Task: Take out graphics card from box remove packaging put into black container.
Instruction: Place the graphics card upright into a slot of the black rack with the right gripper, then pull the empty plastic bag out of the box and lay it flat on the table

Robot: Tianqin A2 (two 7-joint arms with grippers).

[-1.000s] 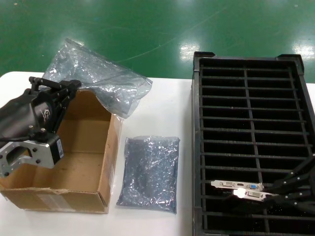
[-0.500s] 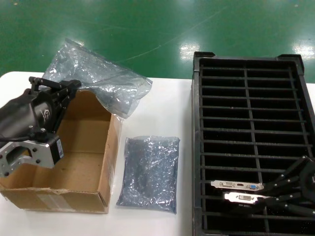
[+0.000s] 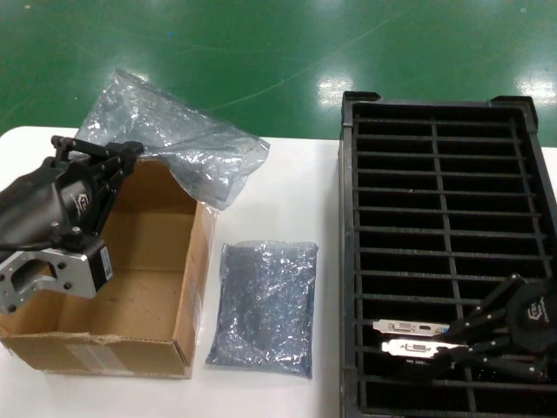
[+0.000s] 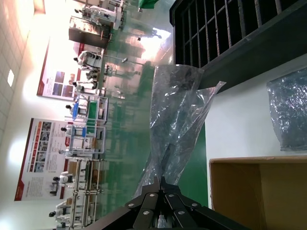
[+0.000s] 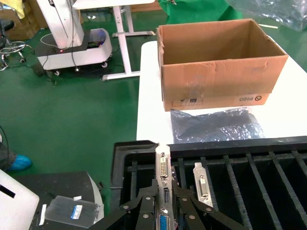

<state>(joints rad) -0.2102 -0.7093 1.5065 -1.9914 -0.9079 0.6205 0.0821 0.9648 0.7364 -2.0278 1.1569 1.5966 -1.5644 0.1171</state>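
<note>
My left gripper (image 3: 124,153) hovers over the far left corner of the brown box (image 3: 130,296) and is shut on an empty packaging bag (image 3: 178,139), which spreads back past the box's far wall. The left wrist view shows that gripper (image 4: 161,180) pinching the bag (image 4: 177,110). My right gripper (image 3: 448,344) is over the near end of the black container (image 3: 348,218), shut on a graphics card (image 3: 409,348) standing in a slot. In the right wrist view, the right gripper (image 5: 165,187) clamps this card's bracket (image 5: 162,165). A second graphics card (image 3: 409,327) (image 5: 201,184) stands one slot farther.
A second crinkly bag (image 3: 265,305) lies flat on the white table between box and container, also in the right wrist view (image 5: 216,125). The box interior (image 5: 216,36) looks empty. Green floor lies beyond the table's far edge.
My right gripper has slid left across the container's near end, carrying the nearer card with it. The left arm and its bag have not moved.
</note>
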